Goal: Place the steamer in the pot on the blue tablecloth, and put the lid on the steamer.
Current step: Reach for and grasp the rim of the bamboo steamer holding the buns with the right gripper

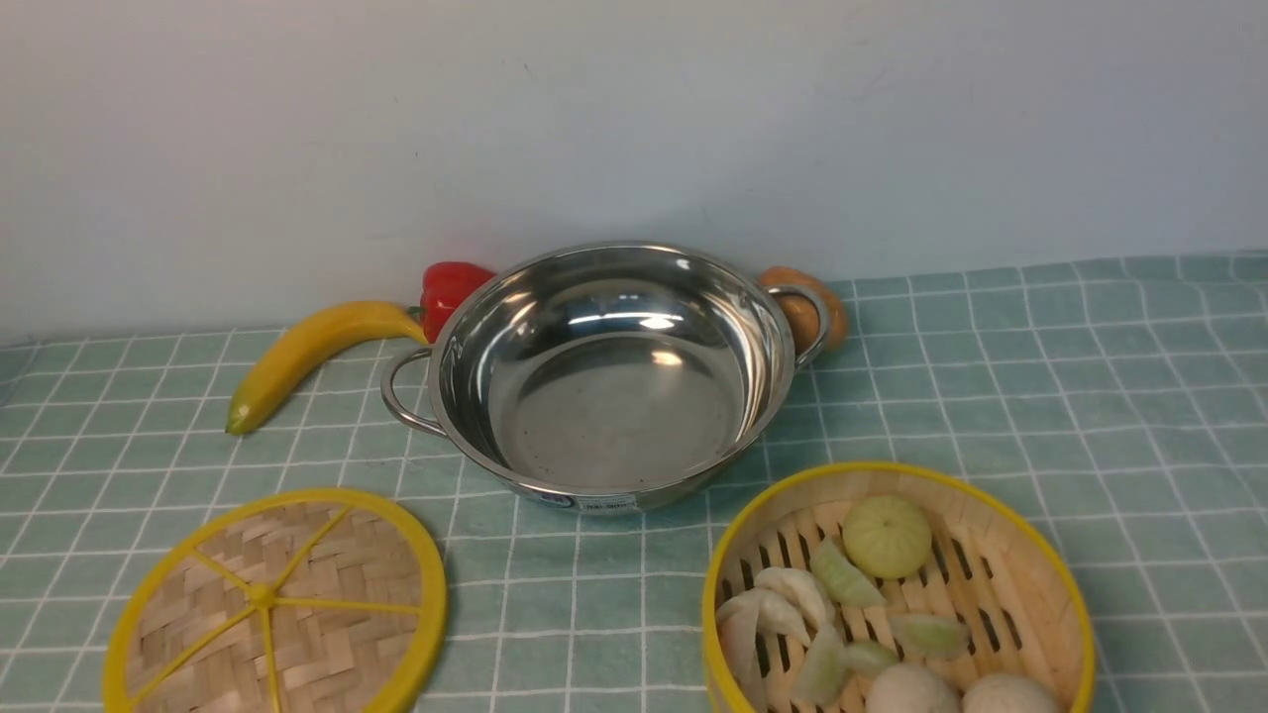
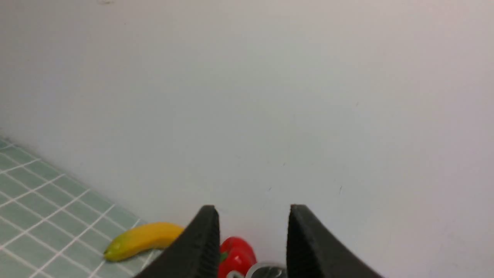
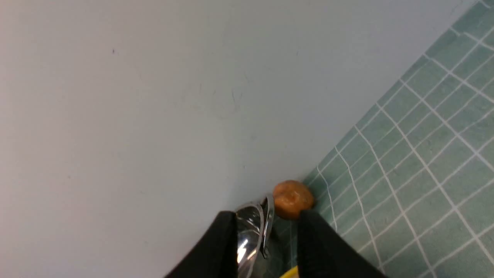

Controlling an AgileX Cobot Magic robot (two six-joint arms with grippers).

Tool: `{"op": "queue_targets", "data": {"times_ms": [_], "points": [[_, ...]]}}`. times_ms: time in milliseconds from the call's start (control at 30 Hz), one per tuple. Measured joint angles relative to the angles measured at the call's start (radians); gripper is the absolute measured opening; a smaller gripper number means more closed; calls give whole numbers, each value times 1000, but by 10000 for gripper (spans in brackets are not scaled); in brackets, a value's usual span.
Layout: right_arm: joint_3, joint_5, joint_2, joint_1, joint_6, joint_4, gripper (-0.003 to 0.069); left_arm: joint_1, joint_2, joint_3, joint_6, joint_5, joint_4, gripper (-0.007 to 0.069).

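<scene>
The shiny steel pot (image 1: 614,376) stands empty on the blue tablecloth (image 1: 1040,396) at the middle back. The steamer (image 1: 1001,564), with dumplings and buns in it, sits on the cloth at the front right. The lid (image 1: 277,604) lies flat at the front left. Neither gripper shows in the front view. My left gripper (image 2: 252,206) is open and empty, high above the cloth and facing the wall. My right gripper (image 3: 267,212) is open and empty. The pot's rim and handle (image 3: 251,227) and a sliver of the steamer's yellow rim (image 3: 289,273) show between its fingers.
A banana (image 1: 307,352) and a red pepper (image 1: 448,289) lie behind the pot on its left, both also in the left wrist view. A brown round fruit (image 1: 807,307) sits behind the pot's right handle. A white wall (image 1: 634,119) stands close behind.
</scene>
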Motion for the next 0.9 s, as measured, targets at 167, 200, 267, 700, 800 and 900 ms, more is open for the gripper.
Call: {"op": "queue_targets", "data": {"times_ms": [167, 200, 267, 700, 800, 900], "points": [[0, -12, 0, 0, 1, 23, 240, 0, 0, 0, -7, -70, -9, 243], [0, -24, 0, 0, 1, 38, 240, 0, 0, 0, -10, -91, -10, 243], [0, -77, 0, 0, 5, 84, 240, 0, 1, 0, -27, -150, -13, 243], [-586, -68, 189, 0, -150, -327, 240, 0, 74, -245, -127, -178, 328, 243], [-725, 134, 325, 0, -158, -397, 240, 0, 153, -334, -157, 55, 439, 243], [-837, 380, 491, 0, -166, -428, 240, 0, 259, -418, -183, 257, 481, 243]]}}
